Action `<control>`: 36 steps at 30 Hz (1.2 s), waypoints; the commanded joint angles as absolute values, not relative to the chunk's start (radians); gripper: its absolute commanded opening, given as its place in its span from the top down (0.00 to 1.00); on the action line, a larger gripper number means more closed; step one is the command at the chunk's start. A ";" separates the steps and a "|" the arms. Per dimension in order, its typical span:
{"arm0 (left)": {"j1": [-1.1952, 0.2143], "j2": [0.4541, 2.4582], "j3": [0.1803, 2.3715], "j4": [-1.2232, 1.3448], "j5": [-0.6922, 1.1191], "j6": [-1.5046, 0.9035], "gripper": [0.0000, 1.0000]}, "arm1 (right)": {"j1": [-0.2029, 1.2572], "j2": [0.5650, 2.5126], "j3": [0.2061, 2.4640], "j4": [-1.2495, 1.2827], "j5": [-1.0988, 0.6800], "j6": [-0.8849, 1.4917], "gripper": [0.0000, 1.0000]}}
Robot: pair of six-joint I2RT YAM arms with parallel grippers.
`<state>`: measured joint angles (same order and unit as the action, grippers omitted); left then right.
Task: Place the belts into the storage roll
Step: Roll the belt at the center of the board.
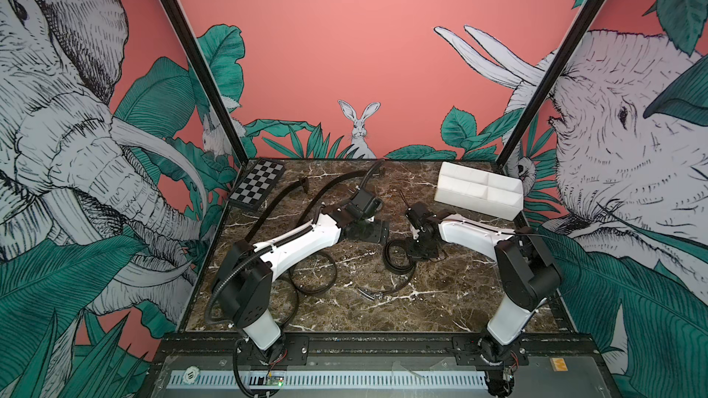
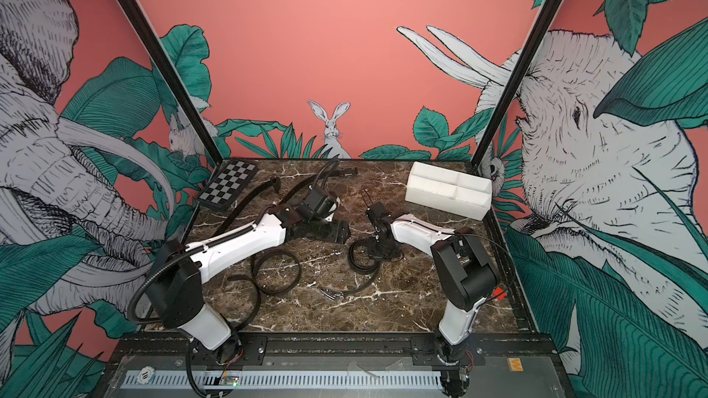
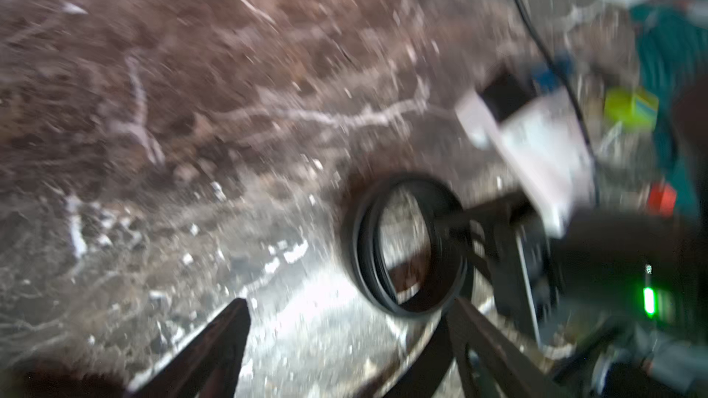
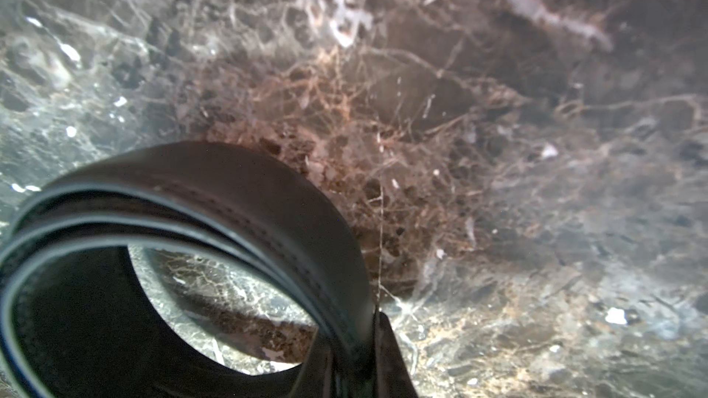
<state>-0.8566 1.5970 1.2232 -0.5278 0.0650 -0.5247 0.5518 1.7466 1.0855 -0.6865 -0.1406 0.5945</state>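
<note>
Nothing is stored yet: all four compartments of the one white storage box [image 1: 475, 202], at the bench's [image 1: 440, 300] far right corner, are empty. Of three belts (as far as the straps can be traced), one is rolled. The right gripper [image 4: 356, 365] pinches this rolled belt's [image 4: 230, 193] wall mid-bench, its buckle end trailing loose. The left gripper [image 3: 344, 350] is spread wide and empty nearby. The second belt [image 1: 274, 210] and third belt [image 1: 337, 181] lie unrolled. Judged so, rolling two and boxing all three remain.
</note>
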 commanded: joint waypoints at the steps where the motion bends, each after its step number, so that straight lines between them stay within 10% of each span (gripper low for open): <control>1: -0.954 1.517 1.116 -0.541 0.014 -0.408 0.18 | 0.543 1.778 1.082 -0.787 -0.075 0.591 1.00; 21: -1.201 1.638 0.996 -0.473 -0.063 -0.163 0.09 | 0.544 1.766 1.061 -0.783 -0.074 0.600 1.00; 36: -0.938 1.818 1.101 -0.378 -0.427 0.018 0.02 | 0.562 1.817 1.077 -0.831 -0.039 0.491 1.00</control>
<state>-0.9806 1.7569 1.0340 -0.4187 -0.3492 -0.0834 0.5587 1.7580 1.0962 -0.7010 -0.1211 0.5438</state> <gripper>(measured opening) 0.974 0.128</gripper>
